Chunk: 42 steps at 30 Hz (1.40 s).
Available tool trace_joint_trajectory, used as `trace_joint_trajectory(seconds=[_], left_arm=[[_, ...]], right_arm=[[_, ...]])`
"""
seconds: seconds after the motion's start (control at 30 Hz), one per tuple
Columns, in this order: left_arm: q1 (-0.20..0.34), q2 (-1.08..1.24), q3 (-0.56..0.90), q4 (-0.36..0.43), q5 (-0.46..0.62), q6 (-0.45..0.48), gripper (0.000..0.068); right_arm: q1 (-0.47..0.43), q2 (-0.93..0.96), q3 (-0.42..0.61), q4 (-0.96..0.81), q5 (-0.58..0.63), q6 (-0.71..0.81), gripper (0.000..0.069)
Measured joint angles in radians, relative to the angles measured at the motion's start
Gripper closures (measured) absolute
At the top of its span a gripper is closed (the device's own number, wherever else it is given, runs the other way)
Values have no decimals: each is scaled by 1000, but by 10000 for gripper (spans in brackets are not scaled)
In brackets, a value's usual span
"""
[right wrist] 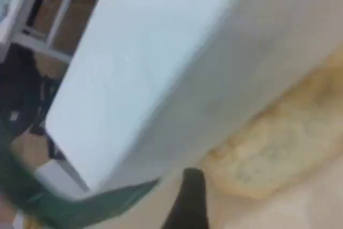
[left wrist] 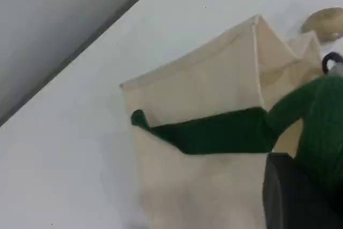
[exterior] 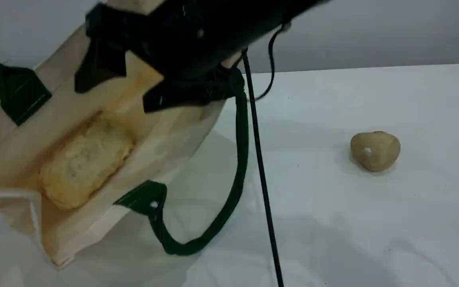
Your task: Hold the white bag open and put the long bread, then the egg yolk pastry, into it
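Where the bag (exterior: 10,147) stands: on the counter (exterior: 373,223), mouth tilted open, so things can drop in.
Left end effector (left wrist: 292,197): closed on the held handle (left wrist: 321,127); I judge it pulls this side up to keep the mouth wide.
Right end effector (exterior: 114,95): over the bag's mouth, jaws spread wide, holding nothing.
Bread (exterior: 86,159): lying inside the bag, on its bottom; this step looks done.
Pastry (exterior: 375,150): on the counter, well right of the bag, alone.
Loose handle (exterior: 241,159): hangs from the bag's right edge and loops onto the counter.
Cable (exterior: 261,175): runs down just right of the bag, between it and the pastry; it could catch.
Open room: bare counter all around the pastry.
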Motion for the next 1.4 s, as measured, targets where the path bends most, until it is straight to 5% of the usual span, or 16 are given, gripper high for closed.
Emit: trace_joint_trajectory(seconds=[0.33, 1.03, 1.4], left_arm=[[0, 0, 0, 5, 0, 1, 602], [0, 0, 0, 24, 0, -2, 602], [0, 0, 0, 24, 0, -3, 602]], right_arm=[[-36, -165, 1, -356, 52, 223, 107], [-226, -323, 1, -1558, 327, 1142, 107], [-370, -166, 1, -1584, 304, 1160, 107]])
